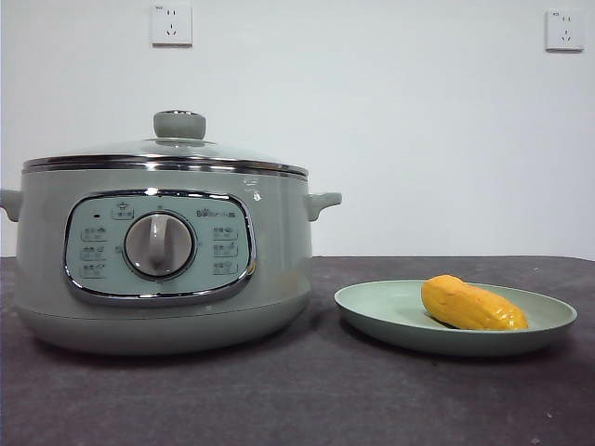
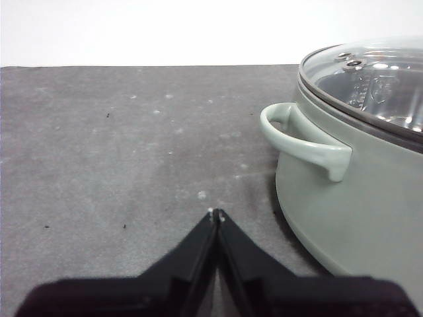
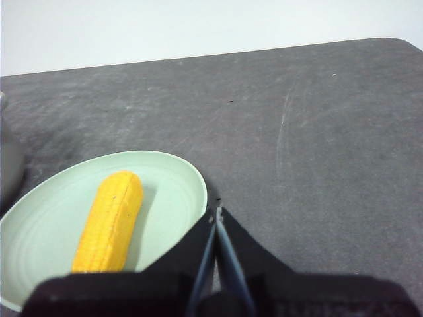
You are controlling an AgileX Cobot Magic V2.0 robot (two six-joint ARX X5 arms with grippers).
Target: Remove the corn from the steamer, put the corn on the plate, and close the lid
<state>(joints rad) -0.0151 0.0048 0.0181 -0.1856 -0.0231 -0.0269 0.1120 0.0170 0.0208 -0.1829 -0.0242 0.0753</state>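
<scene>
Two things stand on the dark grey desk (image 1: 307, 390): the steamer (image 1: 158, 251) toward its left side and the plate (image 1: 390, 316) to the right of it, a short gap between them. The lid (image 1: 167, 153) sits flat on the steamer, its steel rim seated all round the pot's top and its grey-green knob upright in the middle. On the steamer's front, the round dial is set in the chrome-rimmed panel, and a small handle sticks out on each side.

The corn (image 1: 472, 305) lies on its side on the plate, right of the plate's middle, one tapered end pointing toward the steamer and the other toward the plate's right rim.

Neither arm shows in the front view. The left gripper (image 2: 216, 214) has its jaws pressed together with nothing between them; it hangs over bare desk just beside the steamer, near one of the side handles, not touching the pot. The right gripper (image 3: 216, 212) also has its jaws together and holds nothing; its tips sit just past the plate's rim, over the desk, near the corn but apart from it.

Behind the desk is a white wall (image 1: 372, 111) with two power sockets, one above the steamer (image 1: 171, 23) and one at the far right (image 1: 564, 30)
</scene>
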